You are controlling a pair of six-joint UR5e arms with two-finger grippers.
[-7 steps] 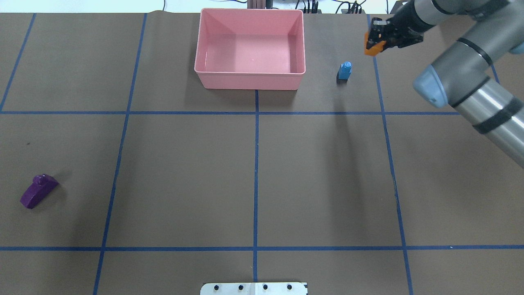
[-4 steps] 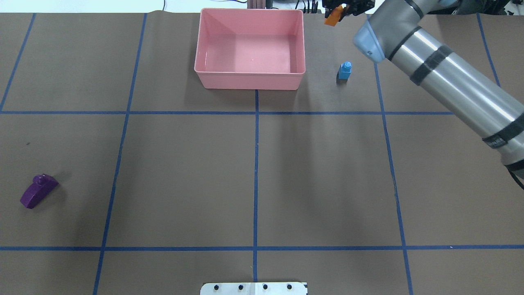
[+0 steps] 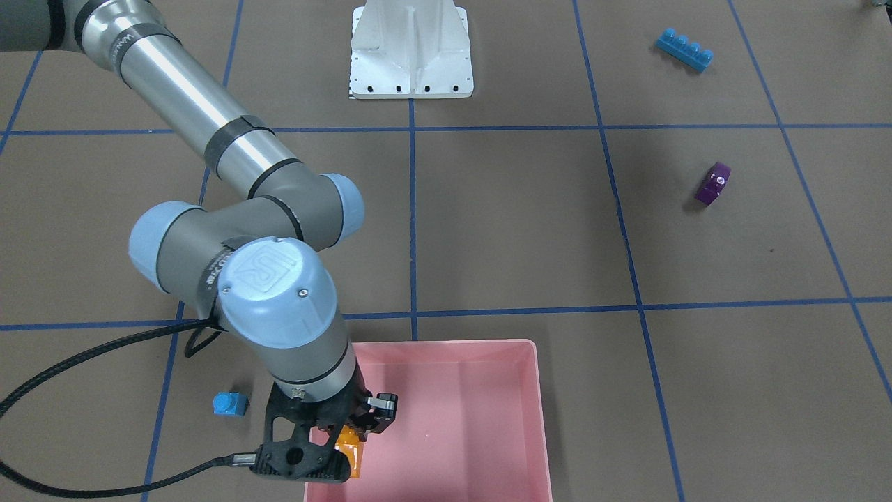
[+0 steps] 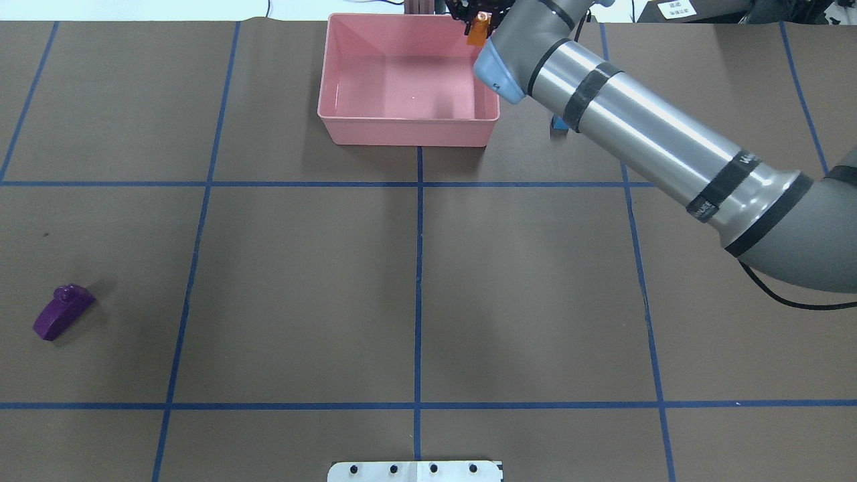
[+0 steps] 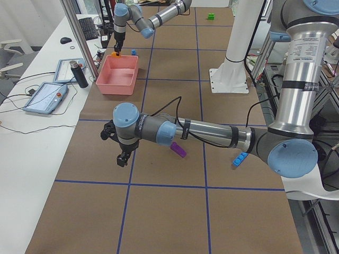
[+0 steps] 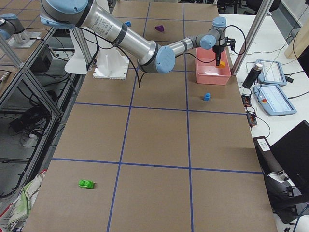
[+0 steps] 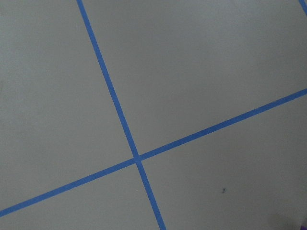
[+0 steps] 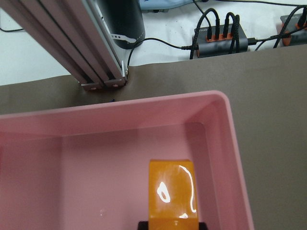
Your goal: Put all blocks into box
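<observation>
The right claw holds the orange block over the box's far right corner; the left claw is open and empty.

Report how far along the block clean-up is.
Done: nothing yet; the pink box holds no blocks. In hand: the right gripper is shut on the orange block, holding it over the box's corner. Left: the small blue block beside the box, plus the purple block, long blue block and green block out on the table.
</observation>
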